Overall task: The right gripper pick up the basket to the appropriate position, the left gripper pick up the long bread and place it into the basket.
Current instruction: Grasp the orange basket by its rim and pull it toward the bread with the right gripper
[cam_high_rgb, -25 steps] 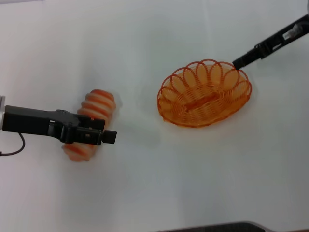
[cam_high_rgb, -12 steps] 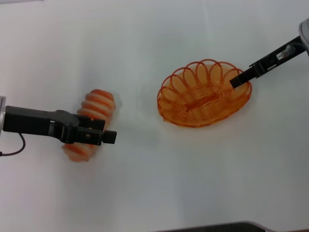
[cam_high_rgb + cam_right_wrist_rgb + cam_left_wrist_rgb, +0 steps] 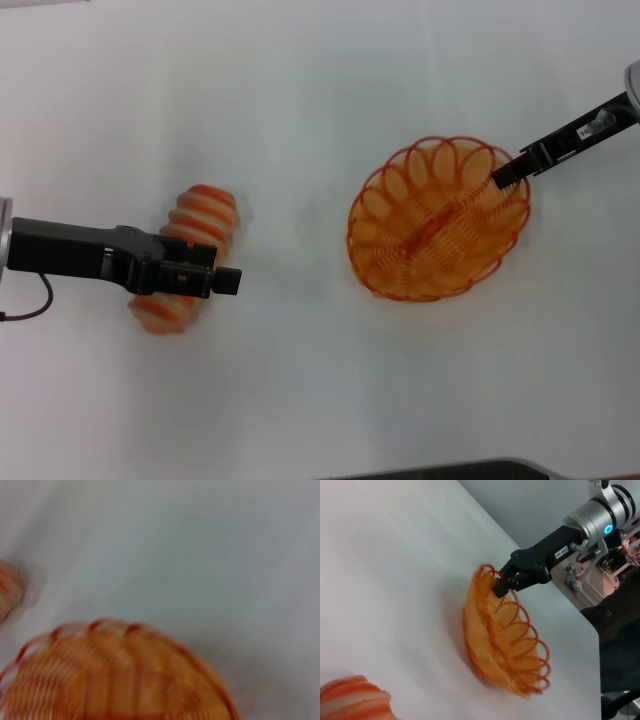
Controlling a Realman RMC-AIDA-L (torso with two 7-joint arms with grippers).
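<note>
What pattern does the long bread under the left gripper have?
The long bread has crosswise orange and cream stripes, clearest in the head view, where the left gripper lies across it.

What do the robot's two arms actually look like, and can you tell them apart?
Both are black and boxy, each ending in a slim two-fingered end effector. The left end effector sits on an arm with a silver-grey cuff and a thin black cable looping beneath it. The right end effector has a small white label on its arm, which joins a silver cylinder with a glowing blue ring.
</note>
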